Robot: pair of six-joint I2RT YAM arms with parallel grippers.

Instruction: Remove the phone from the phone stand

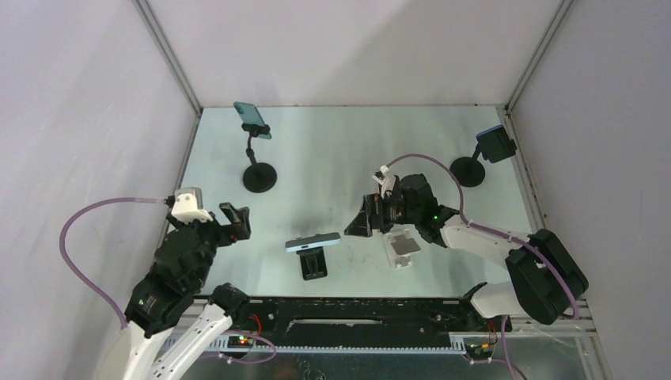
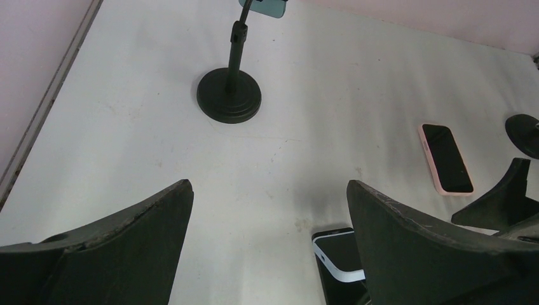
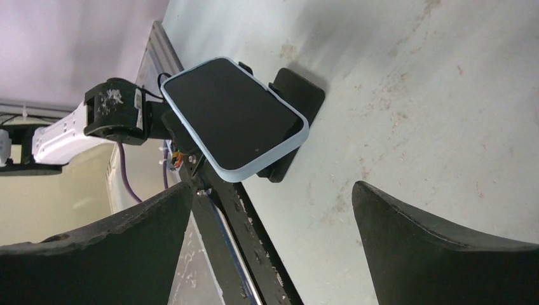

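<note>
facing phone (image 3: 232, 117), right gripper (image 3: 272, 187) stands apart

The phone (image 3: 232, 117) is pale blue-edged with a black screen; the phone stand (image 3: 300, 95) is black; the second phone (image 2: 447, 159) is pink-cased; the worktop (image 1: 332, 158) is pale grey.

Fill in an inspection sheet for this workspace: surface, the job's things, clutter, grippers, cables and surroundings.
Surface: pale table, scuffed.
Job's things: light-blue-cased phone resting on low black stand; teal phone clamped on left tall stand; dark phone clamped on right tall stand.
Clutter: pink-cased phone lying flat, screen up; white stand, no phone seen on it.
Grippers: left gripper and right gripper both open, holding nothing.
Cables: purple cables loop off both arms.
Surroundings: plain enclosure walls, metal corner posts.
</note>
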